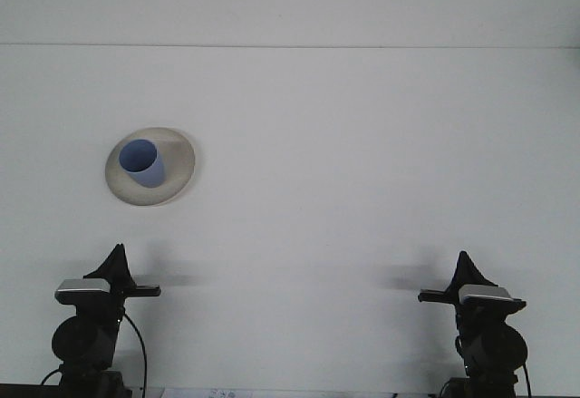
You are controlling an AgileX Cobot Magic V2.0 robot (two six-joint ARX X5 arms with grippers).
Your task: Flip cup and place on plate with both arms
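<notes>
- The small blue plastic cup (142, 162) stood mouth-up on the round grey plate (178, 164), far ahead of the left end effector (116, 262).
- It looked light, stiff and smooth; its rim seemed best to hold.
- Both end effectors, left and right (464, 266), held nothing; their opening could not be told.

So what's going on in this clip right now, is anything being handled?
Nothing is being handled at this moment. The blue cup sits mouth-up on the grey plate, on the left side of the white table. The left gripper and the right gripper are both low at the near edge, well apart from the cup and plate and holding nothing. From how things lie, the cup looks already flipped and placed, with both arms parked.
</notes>
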